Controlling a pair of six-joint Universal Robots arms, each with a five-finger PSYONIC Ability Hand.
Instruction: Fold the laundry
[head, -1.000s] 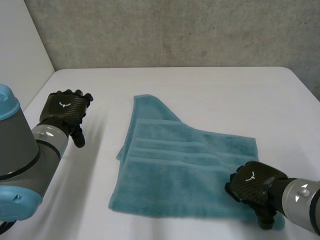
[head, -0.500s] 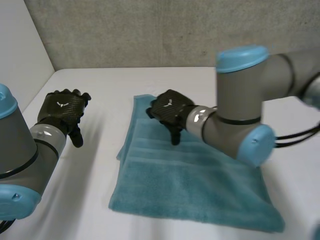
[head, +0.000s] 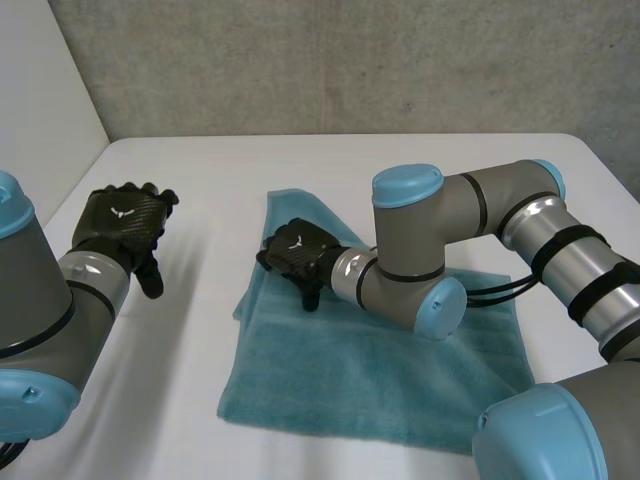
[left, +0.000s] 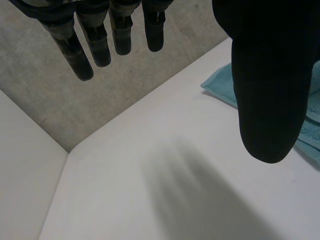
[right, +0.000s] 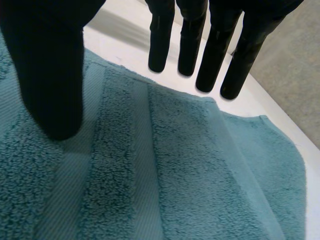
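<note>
On the white table, the teal terry towel is laid partly folded; the empty, straight-fingered right hand is best pressed flat near its left edge, the left hand being held open apart.

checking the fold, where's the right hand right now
In the head view the right hand is over the teal towel near its left edge, fingers straight; the left hand is apart over the white table further left.

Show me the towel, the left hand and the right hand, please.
towel (head: 360, 370), head view, its flat middle.
left hand (head: 122, 220), head view, back of the hand.
right hand (head: 297, 255), head view, back of the hand.
</note>
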